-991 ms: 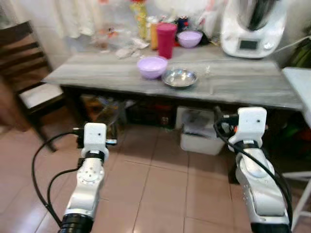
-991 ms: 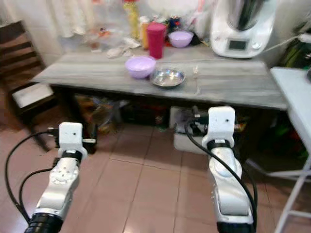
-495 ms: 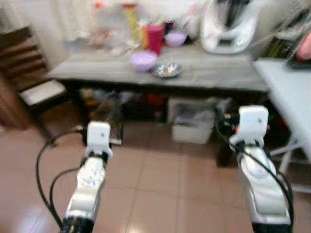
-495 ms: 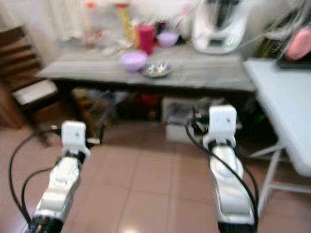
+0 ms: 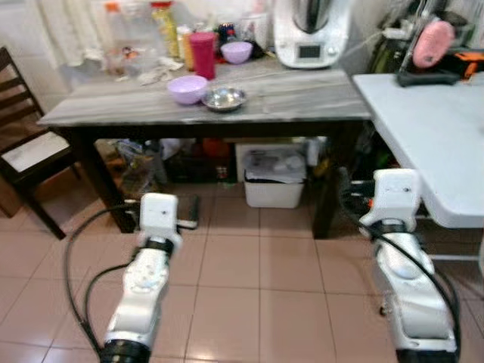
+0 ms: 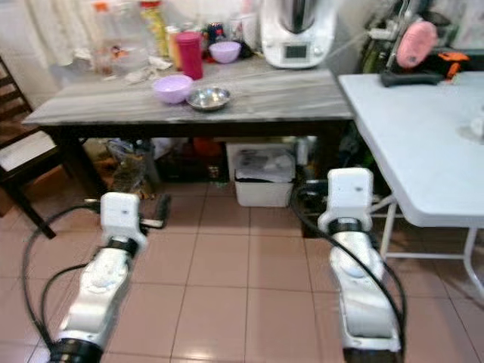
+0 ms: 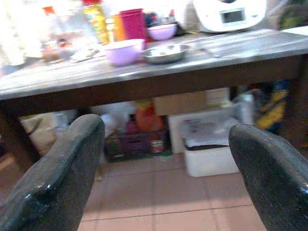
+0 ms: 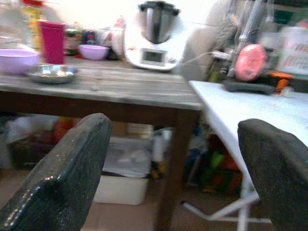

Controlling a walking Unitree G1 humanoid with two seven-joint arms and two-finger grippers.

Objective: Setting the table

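The left hand (image 7: pixel 163 178) is spread wide, its two black, matte, rounded fingers (image 7: pixel 57 178) holding nothing, high over the floor in the lower left of the eye views. The right hand (image 8: pixel 178 178) is spread just as wide and also empty, in the lower right. Both silver arms reach forward over the floor (image 5: pixel 249 287), which is pinkish-brown square tile with pale grout and open room ahead of the hands up to the desk's legs.

The desk (image 5: pixel 302 94) runs across the upper middle of the frame: a long grey top with a streaked wood grain on dark legs, its front edge straight. On it, left of centre, a round lilac plastic bowl (image 5: pixel 187 88) sits just beside a shallow shiny steel bowl (image 5: pixel 224 98) (whether they touch I cannot tell). Behind them stand a tall magenta cup (image 5: pixel 202 54) and a second, smaller lilac bowl (image 5: pixel 237 51), with bottles at the back left. A white kitchen machine (image 5: pixel 310 34) stands at the back right of the top.

Under the desk lies clutter, including a white bin (image 5: pixel 274 185). A white folding table (image 5: pixel 423 144) fills the right side, its corner close to the desk's right end, with a pink rounded thing (image 5: pixel 432 41) at its far edge. A dark wooden chair (image 5: pixel 26 151) stands at the left edge.
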